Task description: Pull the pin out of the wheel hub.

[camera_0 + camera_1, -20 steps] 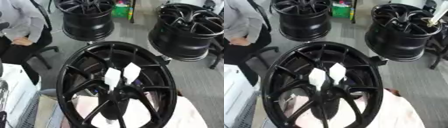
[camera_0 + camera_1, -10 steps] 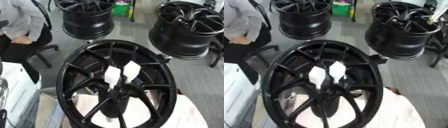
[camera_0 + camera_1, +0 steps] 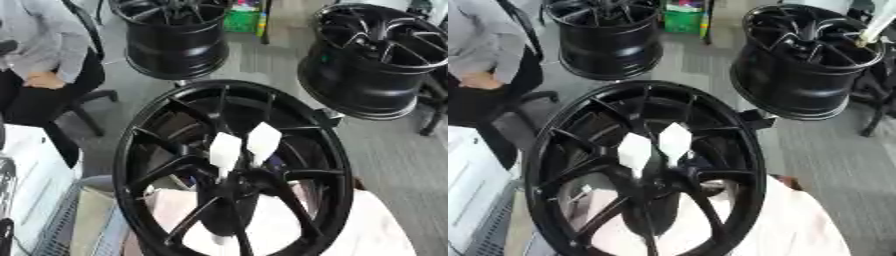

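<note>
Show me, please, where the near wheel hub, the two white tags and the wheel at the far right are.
near wheel hub [image 3: 229, 186]: left eye view, centre.
white tags [image 3: 225, 150]: left eye view, left tag's face.
far right wheel [image 3: 798, 85]: right eye view, outer barrel.

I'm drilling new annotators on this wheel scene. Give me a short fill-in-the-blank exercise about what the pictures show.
1. The near wheel hub is coloured ____.
2. At its centre stand two ____ tabs, side by side.
3. Besides the near one, ____ more black wheels stand on the floor beyond it.
4. The number of robot hands in view is ____.

Missing words: black; white; two; none
</note>
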### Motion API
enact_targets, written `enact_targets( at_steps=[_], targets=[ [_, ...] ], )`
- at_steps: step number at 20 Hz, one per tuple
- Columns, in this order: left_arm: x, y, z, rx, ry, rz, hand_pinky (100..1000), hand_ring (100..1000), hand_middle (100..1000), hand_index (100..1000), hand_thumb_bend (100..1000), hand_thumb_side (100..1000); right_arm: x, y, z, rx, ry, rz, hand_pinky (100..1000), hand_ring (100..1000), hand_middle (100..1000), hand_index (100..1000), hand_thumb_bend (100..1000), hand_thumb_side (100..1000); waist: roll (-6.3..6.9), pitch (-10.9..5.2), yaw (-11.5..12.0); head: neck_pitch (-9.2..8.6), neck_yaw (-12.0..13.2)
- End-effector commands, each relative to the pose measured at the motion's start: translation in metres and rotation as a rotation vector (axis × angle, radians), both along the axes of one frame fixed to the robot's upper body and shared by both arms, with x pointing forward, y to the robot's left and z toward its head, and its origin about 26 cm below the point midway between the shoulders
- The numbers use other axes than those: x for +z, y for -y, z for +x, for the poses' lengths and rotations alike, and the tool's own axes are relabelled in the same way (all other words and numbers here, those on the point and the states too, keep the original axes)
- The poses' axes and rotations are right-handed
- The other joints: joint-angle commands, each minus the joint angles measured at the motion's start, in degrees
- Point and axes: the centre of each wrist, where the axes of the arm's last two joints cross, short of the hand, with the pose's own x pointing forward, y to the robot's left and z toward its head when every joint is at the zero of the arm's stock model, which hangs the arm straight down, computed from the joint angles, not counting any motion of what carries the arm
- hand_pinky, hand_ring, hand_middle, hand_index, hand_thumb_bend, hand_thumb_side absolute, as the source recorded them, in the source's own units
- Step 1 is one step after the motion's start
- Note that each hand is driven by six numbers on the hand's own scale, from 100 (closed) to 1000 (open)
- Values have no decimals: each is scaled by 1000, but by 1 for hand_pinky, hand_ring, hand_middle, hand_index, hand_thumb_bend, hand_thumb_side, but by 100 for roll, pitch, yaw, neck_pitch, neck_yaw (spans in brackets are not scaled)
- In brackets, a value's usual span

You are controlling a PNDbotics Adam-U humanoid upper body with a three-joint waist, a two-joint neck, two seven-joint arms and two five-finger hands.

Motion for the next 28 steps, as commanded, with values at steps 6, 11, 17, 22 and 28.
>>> enact_targets(
  at_steps=[6,11,17,22,28],
  targets=[
    [9,1,-1,-10,31,21,761,837,658,847,100,704,13,1,-4,-2,31,-14,765,678,639,696,100,422,7,-70,4,-52,-12],
    [9,1,-1,-7,32,21,761,837,658,845,100,699,13,2,-3,-6,35,-11,765,678,639,696,100,419,15,-84,-10,-73,-3],
    [9,0,-1,-5,33,20,761,837,658,845,100,694,13,3,-4,-5,35,-12,765,678,640,696,100,418,27,-106,-26,-27,9],
    [9,1,-1,-5,32,18,761,837,658,845,100,693,13,3,-4,-7,36,-10,765,678,640,696,100,417,26,-118,-24,-21,16],
    [8,1,-1,-6,30,15,760,837,658,845,100,693,11,3,-3,-7,33,-6,764,678,640,695,100,419,20,-124,-13,-8,17]
  ],
)
